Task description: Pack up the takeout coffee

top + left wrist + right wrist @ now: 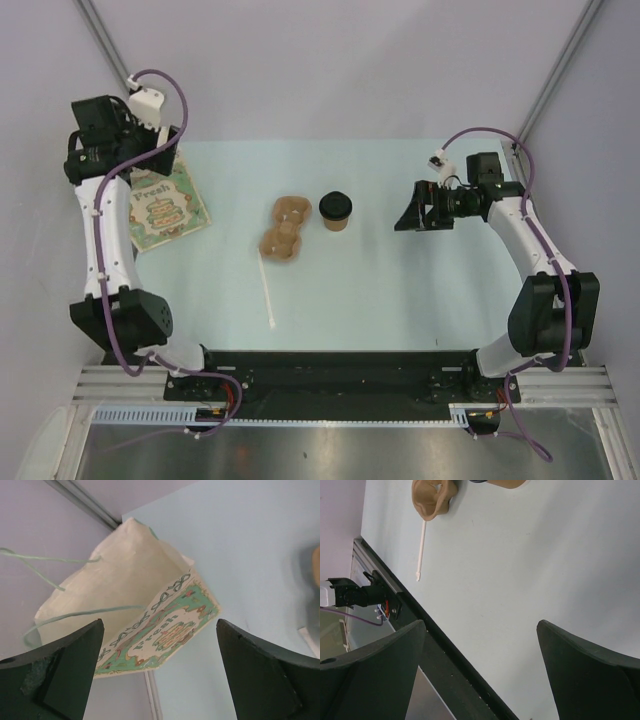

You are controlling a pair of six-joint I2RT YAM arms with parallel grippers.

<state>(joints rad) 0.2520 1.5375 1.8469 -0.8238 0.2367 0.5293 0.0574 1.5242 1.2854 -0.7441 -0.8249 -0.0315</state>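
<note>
The takeout coffee, a tan paper cup with a black lid, stands mid-table; only its tan edge shows at the top of the right wrist view. My right gripper is open and empty, a short way right of the cup; its jaws stand wide apart in the right wrist view. My left gripper is open and empty, raised over the far left, above the paper bag. In the left wrist view the jaws stand wide with the bag standing open below.
A brown pulp cup carrier lies just left of the cup, also in the right wrist view. A white stir stick lies in front of it, seen too in the right wrist view. The bag has green string handles. A black rail edges the table's near side.
</note>
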